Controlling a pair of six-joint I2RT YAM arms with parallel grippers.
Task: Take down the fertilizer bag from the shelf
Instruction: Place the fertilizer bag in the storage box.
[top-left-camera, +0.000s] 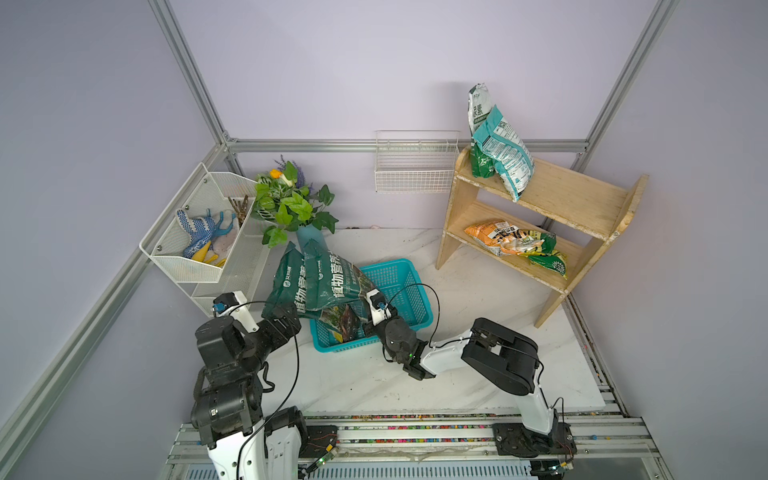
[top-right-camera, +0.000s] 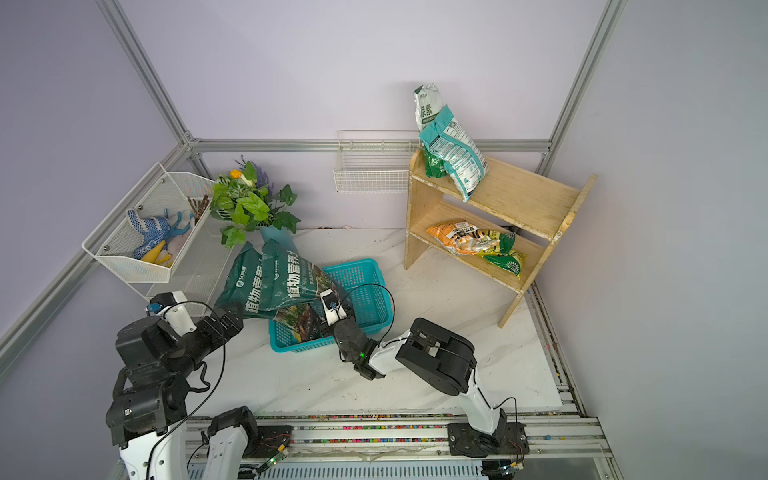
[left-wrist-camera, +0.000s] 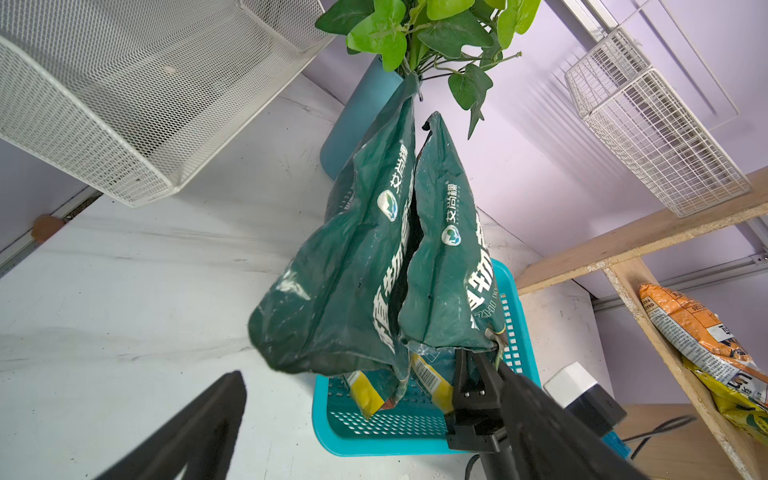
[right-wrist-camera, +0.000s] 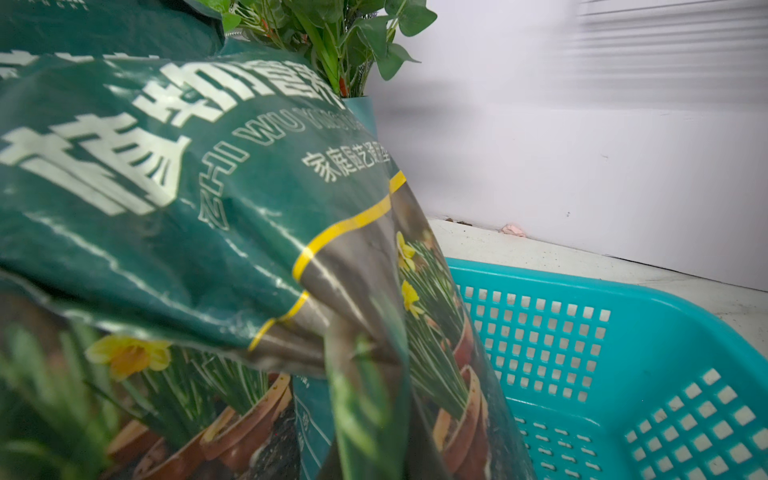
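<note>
Two dark green fertilizer bags (right-wrist-camera: 166, 187) lean, lower ends in the teal basket (right-wrist-camera: 644, 332), off the shelf (top-left-camera: 582, 195); the left wrist view shows the right gripper (left-wrist-camera: 473, 361) pinched on one's bottom edge, left gripper (top-left-camera: 291, 311) spread, empty; both top views show four other bags (top-left-camera: 505, 153) shelved, two per tier.

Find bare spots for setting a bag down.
Free: white marble tabletop between teal perforated plastic basket and light wooden two-tier shelf; also the shelf's top tier beside its teal-white bag. Crowded: around two dark green bags at the basket.
</note>
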